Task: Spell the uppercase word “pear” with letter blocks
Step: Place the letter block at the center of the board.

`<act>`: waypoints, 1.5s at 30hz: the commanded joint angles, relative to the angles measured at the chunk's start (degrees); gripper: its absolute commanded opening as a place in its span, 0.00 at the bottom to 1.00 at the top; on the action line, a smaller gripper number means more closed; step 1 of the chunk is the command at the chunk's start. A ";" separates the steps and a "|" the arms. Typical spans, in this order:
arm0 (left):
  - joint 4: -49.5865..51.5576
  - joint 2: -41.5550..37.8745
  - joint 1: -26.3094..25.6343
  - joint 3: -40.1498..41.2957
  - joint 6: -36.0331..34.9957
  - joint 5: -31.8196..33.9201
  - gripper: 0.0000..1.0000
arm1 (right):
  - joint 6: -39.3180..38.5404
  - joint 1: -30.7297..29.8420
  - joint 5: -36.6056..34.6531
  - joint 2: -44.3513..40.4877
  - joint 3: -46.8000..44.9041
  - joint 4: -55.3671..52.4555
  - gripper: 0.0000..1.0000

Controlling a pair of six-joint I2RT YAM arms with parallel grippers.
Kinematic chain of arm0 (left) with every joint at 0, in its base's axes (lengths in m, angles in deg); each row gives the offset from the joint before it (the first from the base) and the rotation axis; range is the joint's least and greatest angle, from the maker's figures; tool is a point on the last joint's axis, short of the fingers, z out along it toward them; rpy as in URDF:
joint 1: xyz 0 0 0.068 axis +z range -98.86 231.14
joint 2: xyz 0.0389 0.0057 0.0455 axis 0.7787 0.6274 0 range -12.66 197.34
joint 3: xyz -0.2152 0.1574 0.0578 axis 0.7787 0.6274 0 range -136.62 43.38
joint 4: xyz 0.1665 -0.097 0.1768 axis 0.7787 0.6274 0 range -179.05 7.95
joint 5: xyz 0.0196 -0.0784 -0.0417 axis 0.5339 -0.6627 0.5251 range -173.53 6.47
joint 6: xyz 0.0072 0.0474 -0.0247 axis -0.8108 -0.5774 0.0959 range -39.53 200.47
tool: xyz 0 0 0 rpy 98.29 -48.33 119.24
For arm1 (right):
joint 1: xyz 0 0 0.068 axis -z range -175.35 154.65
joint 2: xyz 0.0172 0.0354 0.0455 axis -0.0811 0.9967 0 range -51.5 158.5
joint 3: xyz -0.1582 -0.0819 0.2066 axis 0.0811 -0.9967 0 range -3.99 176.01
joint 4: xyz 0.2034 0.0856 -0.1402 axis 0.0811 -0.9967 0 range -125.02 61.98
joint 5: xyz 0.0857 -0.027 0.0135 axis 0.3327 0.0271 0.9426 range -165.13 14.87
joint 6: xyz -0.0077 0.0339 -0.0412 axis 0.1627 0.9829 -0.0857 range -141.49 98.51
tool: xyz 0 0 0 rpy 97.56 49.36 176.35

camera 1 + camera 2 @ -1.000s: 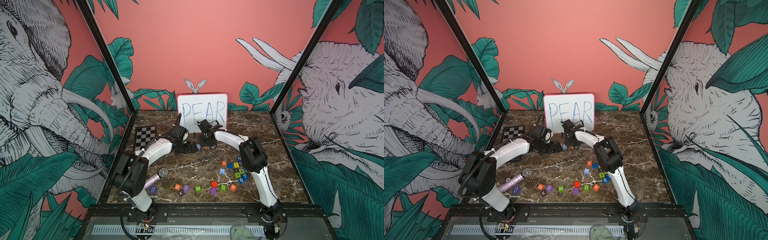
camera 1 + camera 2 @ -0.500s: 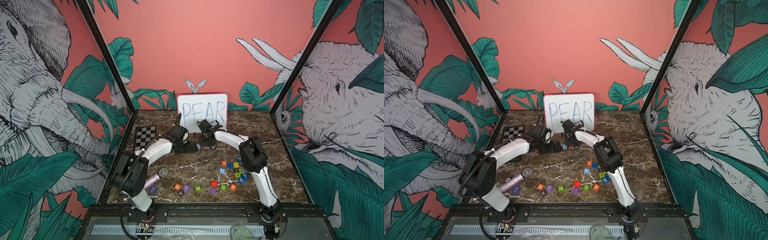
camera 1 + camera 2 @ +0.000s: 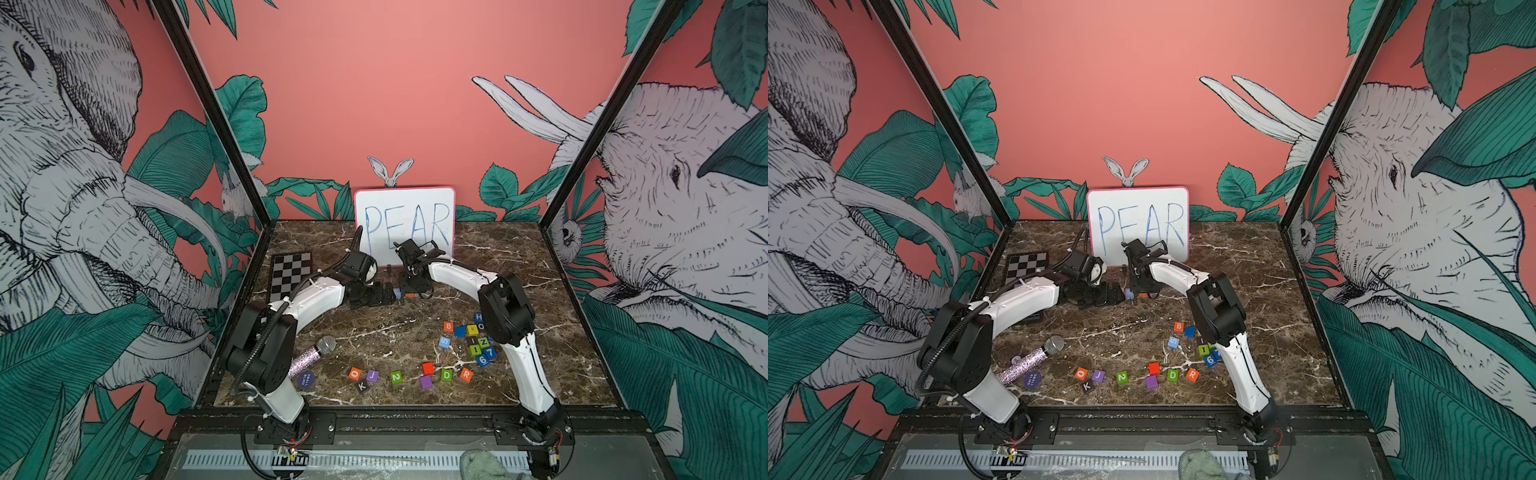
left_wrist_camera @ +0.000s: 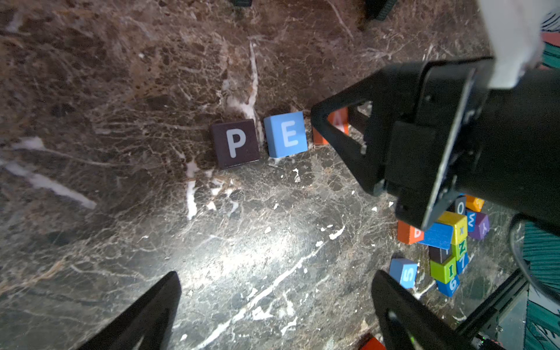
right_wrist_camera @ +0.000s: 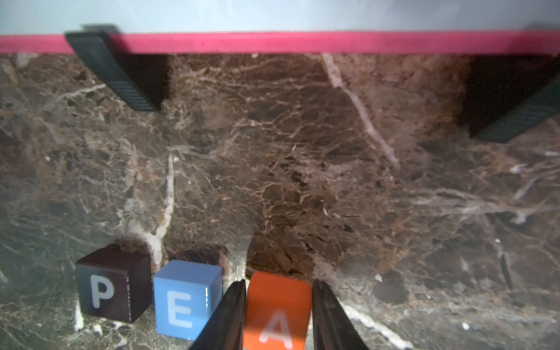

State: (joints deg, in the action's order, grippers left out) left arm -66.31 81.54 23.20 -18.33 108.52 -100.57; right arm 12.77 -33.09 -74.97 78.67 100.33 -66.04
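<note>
Top views both put the orange R (image 3: 466, 375) nearest, face up in the loose line of cubes by the front edge of the table (image 3: 374, 328), well apart from the other three letters. Farther back, between the two arms, those views give only slivers of blue and orange; the wrist views show the rest.

Left wrist view has the left gripper (image 4: 274, 274) hovering with its jaws wide apart, holding nothing. Beyond it the dark P (image 4: 235, 143), light blue E (image 4: 286, 134) and orange A (image 5: 277, 312) lie in one line. The line runs side to side, parallel to the lower edge of the whiteboard (image 3: 405, 224). The capitals face up with their tops toward the board, and a narrow gap separates P and E.

Right wrist view alone shows the right gripper (image 5: 278, 283) with its jaws close against both sides of the A. Whether they press it I cannot tell.
</note>
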 commanded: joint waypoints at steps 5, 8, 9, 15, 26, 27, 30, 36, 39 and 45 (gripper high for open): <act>-0.42 -0.41 0.26 0.72 0.29 -0.46 0.99 | 0.24 -0.06 0.01 0.08 -0.34 -0.40 0.40; -0.42 -0.42 0.26 0.79 0.19 -0.48 0.99 | 0.28 -0.05 0.01 0.00 -0.43 -0.33 0.40; -0.42 -0.41 0.30 0.80 0.27 -0.46 0.99 | 0.41 -0.05 0.01 -0.01 -0.43 -0.33 0.40; -0.66 -0.61 0.26 1.06 0.34 -0.55 0.99 | 0.64 -0.06 -0.08 -0.19 -0.38 -0.28 0.40; -1.12 -0.63 0.26 1.16 0.56 -0.87 0.99 | 0.74 -0.06 -0.12 -1.02 1.06 -1.03 0.44; -1.12 -0.59 0.26 1.16 0.59 -0.89 0.99 | 0.73 -0.06 -0.08 -1.06 1.22 -1.09 0.44; -1.18 -0.61 0.26 1.07 0.60 -0.90 0.99 | 0.72 -0.06 -0.05 -1.53 1.76 -1.28 0.45; -1.14 -0.90 0.26 1.15 0.60 -1.24 0.99 | 0.66 -0.05 -0.01 -3.09 2.05 -1.66 0.45; -1.19 -1.84 0.30 1.95 0.91 -1.23 0.99 | 0.74 -0.14 -0.15 -4.99 1.00 -1.38 0.45; -1.42 -5.57 -0.21 5.18 2.14 -1.62 0.99 | 1.08 -0.83 -0.64 -10.75 -4.64 -0.77 0.46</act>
State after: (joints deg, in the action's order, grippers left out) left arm -67.32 79.94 23.20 -14.77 109.70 -101.68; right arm 13.01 -33.41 -74.71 72.72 98.27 -65.95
